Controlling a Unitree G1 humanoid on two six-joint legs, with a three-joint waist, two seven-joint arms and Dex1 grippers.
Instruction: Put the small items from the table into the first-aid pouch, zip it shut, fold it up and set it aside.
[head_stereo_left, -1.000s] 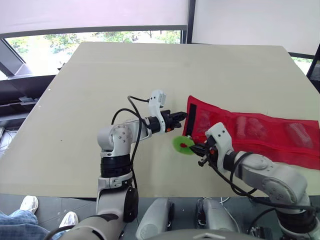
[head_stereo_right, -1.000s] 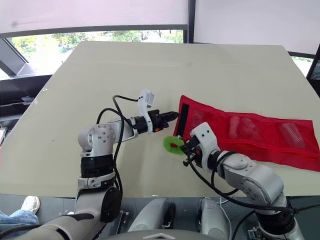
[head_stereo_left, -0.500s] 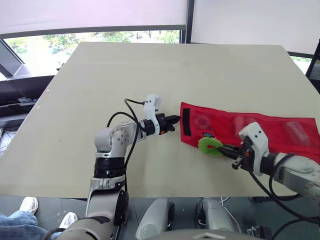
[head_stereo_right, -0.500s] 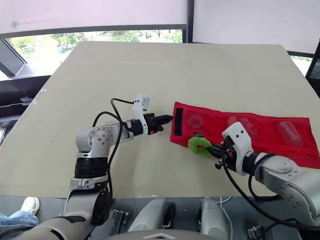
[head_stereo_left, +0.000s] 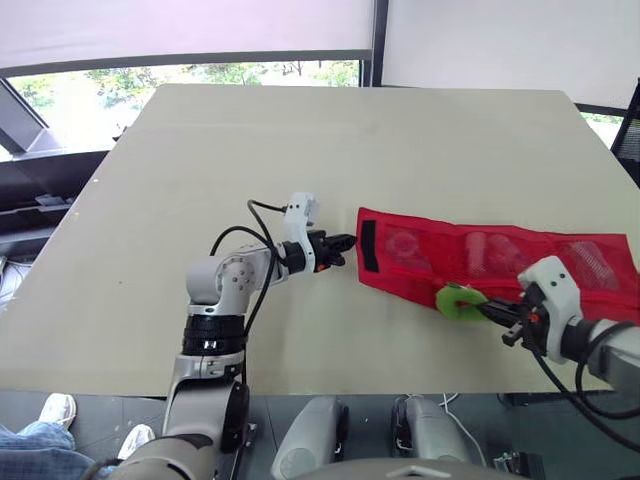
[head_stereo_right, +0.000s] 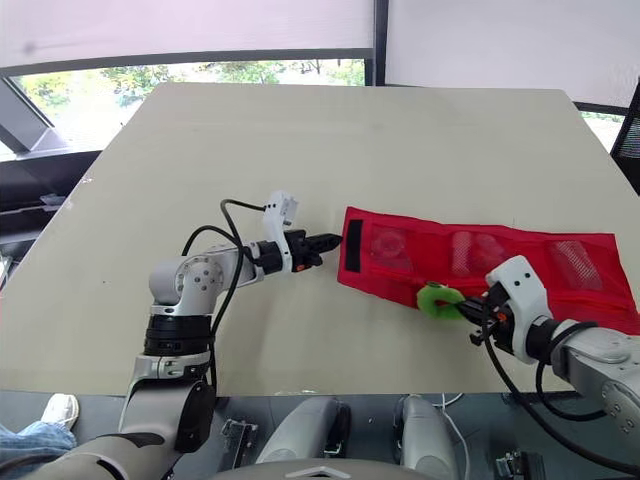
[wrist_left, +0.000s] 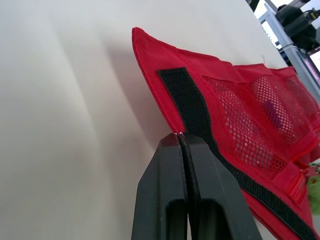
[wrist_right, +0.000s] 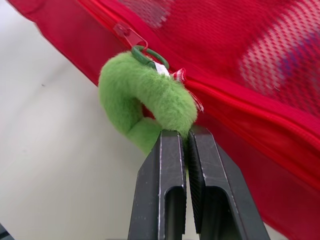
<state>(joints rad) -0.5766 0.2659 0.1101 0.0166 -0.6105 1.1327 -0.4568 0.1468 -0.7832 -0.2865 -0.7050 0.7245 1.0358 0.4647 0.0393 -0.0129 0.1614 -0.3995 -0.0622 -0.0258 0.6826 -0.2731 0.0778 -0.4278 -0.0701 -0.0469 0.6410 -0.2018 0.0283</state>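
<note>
Two weak holds: overhead, the red pouch (head_stereo_left: 480, 255) lies on the table (head_stereo_left: 300, 150); left wrist, my left gripper (wrist_left: 181, 137) pinches only its hem and may slip; right wrist, my right gripper (wrist_right: 186, 135) clenches the fuzzy zip pull (wrist_right: 145, 95), which may tear.

Bright, even daylight; soft shadows

The pouch (head_stereo_left: 500, 262) is red, with a fine mesh pattern on its pockets and a black strip (head_stereo_left: 368, 246). The fluffy zip pull (head_stereo_left: 459, 301) is bright green. The table (head_stereo_left: 300, 150) is pale cream.
</note>
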